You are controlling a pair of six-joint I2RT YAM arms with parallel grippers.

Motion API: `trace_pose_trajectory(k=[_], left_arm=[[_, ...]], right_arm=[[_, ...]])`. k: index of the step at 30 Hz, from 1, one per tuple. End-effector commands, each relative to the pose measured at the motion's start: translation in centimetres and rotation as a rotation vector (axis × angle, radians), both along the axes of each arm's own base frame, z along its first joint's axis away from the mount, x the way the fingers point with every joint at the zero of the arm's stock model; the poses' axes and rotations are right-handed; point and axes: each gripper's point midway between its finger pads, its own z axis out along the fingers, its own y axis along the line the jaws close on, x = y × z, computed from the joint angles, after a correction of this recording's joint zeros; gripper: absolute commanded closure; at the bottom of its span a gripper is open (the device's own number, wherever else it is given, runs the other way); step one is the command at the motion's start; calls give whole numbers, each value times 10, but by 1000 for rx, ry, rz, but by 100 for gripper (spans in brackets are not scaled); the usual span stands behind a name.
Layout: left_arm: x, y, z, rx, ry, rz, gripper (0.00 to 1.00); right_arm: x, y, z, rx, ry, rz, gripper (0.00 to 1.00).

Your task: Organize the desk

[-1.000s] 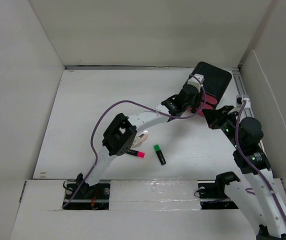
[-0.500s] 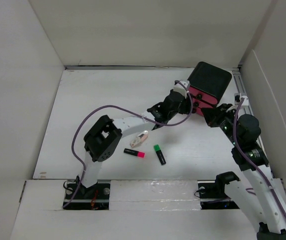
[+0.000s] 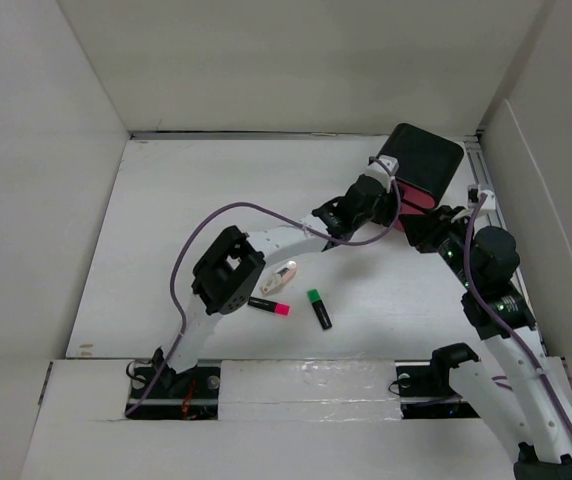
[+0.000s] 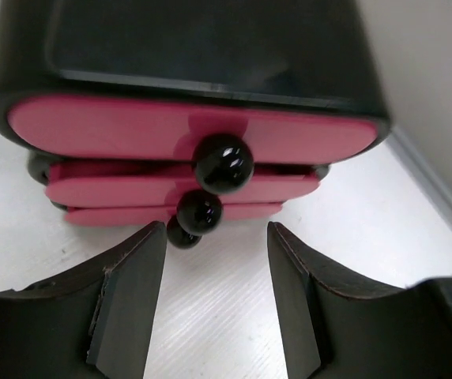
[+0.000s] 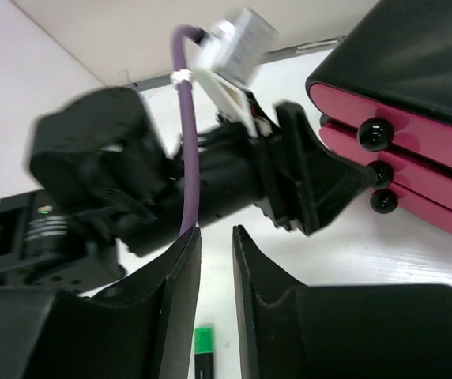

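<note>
- The desk (image 3: 186, 220), a plain white tabletop, is seen filling the middle of the top view. It is enclosed by white panel walls (image 3: 296, 60), with a metal rail (image 3: 482, 195) along its right edge.
- A small black box (image 3: 424, 160) with three pink drawers (image 4: 186, 134) is placed in the far right corner of the desk, near the rail. Each drawer is fitted with a round black knob (image 4: 223, 163), and the drawer fronts are turned toward the arms.
- The left gripper (image 4: 216, 233) is held just in front of the drawers, low over the tabletop. Its fingers (image 4: 131, 292) are about half open and nothing is held between them. The knobs are framed between the fingertips in the left wrist view without being touched.
- The right gripper (image 5: 216, 237) is positioned just beside the left one, at the near right of the box. Its fingers (image 5: 175, 300) are brought almost together, with only a narrow gap left, and nothing is pinched.
- Three small items are laid on the desk near its front middle: a white item (image 3: 280, 278), a pink-capped highlighter (image 3: 268, 306) and a green-capped highlighter (image 3: 319, 309). They lie near one another and well apart from the box.
- A purple cable (image 3: 226, 215) is looped along the left arm.
</note>
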Motion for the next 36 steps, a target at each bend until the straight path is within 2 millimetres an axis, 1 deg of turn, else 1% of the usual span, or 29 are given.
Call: trace_pose_trajectory(k=[1, 3, 8, 16, 17, 22, 27, 28, 29, 31, 36], left_arm=[[-2, -10, -1, 33, 1, -40, 50], [1, -13, -6, 45, 6, -36, 51], [6, -16, -8, 48, 0, -24, 51], [20, -36, -22, 91, 5, -37, 51], [26, -33, -24, 92, 6, -26, 51], [26, -32, -31, 96, 11, -22, 53], [26, -30, -36, 100, 13, -16, 57], [27, -30, -35, 99, 9, -12, 58], [27, -30, -34, 98, 6, -13, 61], [28, -30, -35, 100, 4, -12, 63], [30, -30, -43, 115, 6, -7, 62]], right_arm=[[-1, 2, 20, 13, -73, 8, 71], [-2, 1, 21, 13, -74, 8, 71], [-3, 2, 21, 9, -78, 11, 71], [-8, 2, 23, 11, -89, 22, 71], [-9, 1, 24, 12, -93, 16, 71], [-10, -2, 24, 9, -94, 1, 71], [-9, -1, 21, 6, -89, 8, 71], [-9, -1, 21, 4, -88, 8, 71], [-9, -1, 21, 7, -88, 8, 71], [-9, -1, 20, 7, -87, 7, 71], [-8, -1, 19, 7, -85, 7, 71]])
